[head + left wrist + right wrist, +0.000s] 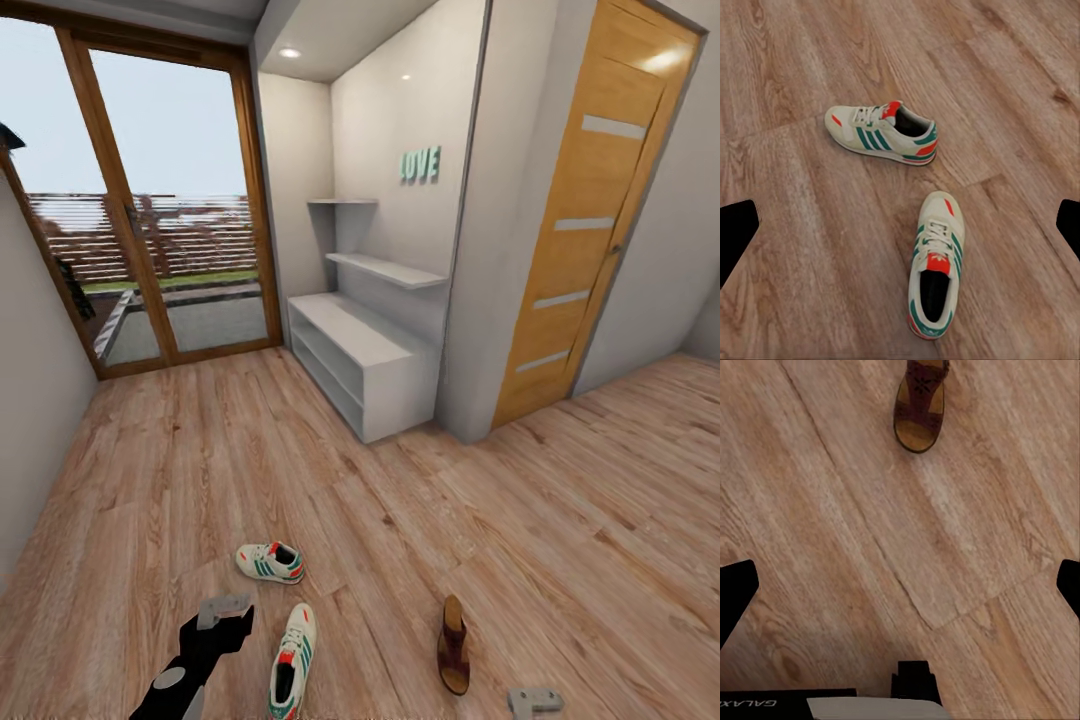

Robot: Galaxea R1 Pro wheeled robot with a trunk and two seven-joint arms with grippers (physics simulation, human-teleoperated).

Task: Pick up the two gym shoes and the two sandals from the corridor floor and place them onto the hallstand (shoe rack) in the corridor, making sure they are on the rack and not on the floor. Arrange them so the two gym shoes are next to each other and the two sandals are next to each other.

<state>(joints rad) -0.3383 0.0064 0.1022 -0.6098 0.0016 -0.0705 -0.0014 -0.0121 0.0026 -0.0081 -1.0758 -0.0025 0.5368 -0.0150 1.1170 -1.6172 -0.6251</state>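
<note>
- Closest to where the robot stands is one cream-white lace-up gym shoe with green stripes and orange-red patches (291,663), lying on the light brown wood-plank corridor floor (420,520) with its toe pointing away toward the rack.
- Its twin, the second cream-white sneaker (269,561), sits a bit further out, turned sideways. Near each other, not touching.
- Left gripper (224,607), pale grey on a black arm, hovers just beside the near shoe and short of the far one. Jaws look spread wide in the wrist view, nothing held.
- One brown leather open sandal with a tan footbed (453,644) lies well off to the right. Right gripper (534,700) is near it, jaws apart and empty too, sandal ahead of the fingers.
- My guess: sneakers are light, with soft uppers but firm soles, so pinching across the heel collar or the sidewall should hold. Sandal is flat and floppy-strapped; grab the sole edge.
- Pale grey hallstand with low bench and stepped wall shelves (360,345) stands well away from all of them, against the wall.
</note>
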